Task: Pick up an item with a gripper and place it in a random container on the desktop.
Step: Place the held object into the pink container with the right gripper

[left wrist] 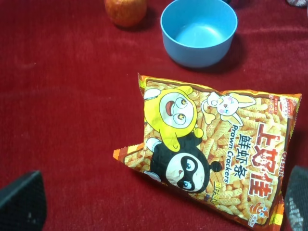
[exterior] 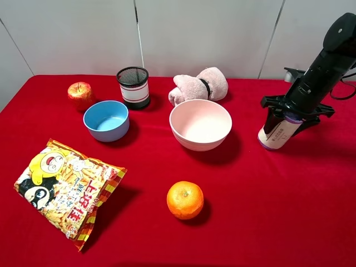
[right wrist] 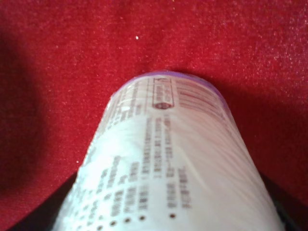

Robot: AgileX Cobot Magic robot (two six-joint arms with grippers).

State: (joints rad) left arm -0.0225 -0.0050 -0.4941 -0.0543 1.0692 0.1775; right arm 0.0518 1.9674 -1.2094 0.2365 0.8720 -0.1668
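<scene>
**Grasp made, transfer pending.** Your right pincer (exterior: 286, 118) is closed around the upper part of the cream-white cylinder (exterior: 276, 133). The cylinder is tilted in the jaws, its purple-rimmed lower end pointing down and away from the arm. The right wrist view shows its printed label and that purple rim against the red bench (exterior: 278, 211). You cannot tell from these views whether the lower end is clear of the cloth or resting on it.

The pale pink bowl (exterior: 200, 142), the likely destination, stands empty to the left of this pincer, near but apart from it. A rolled pink towel (exterior: 199, 86) lies beyond the bowl. Farther left of the pincer are a black mesh cup (exterior: 133, 86), a blue bowl (exterior: 105, 133) and a red apple (exterior: 80, 94). An orange (exterior: 184, 199) sits left of the pincer and nearer the bench's front edge.

Your left pincer (left wrist: 159, 209) is spread wide and holds nothing. A bag of prawn crackers (left wrist: 216, 154) lies out in front of it.

Judged from this, the pick is done or nearly so. Any lift still needed, the carry leftward over the pink rim and the release remain.
</scene>
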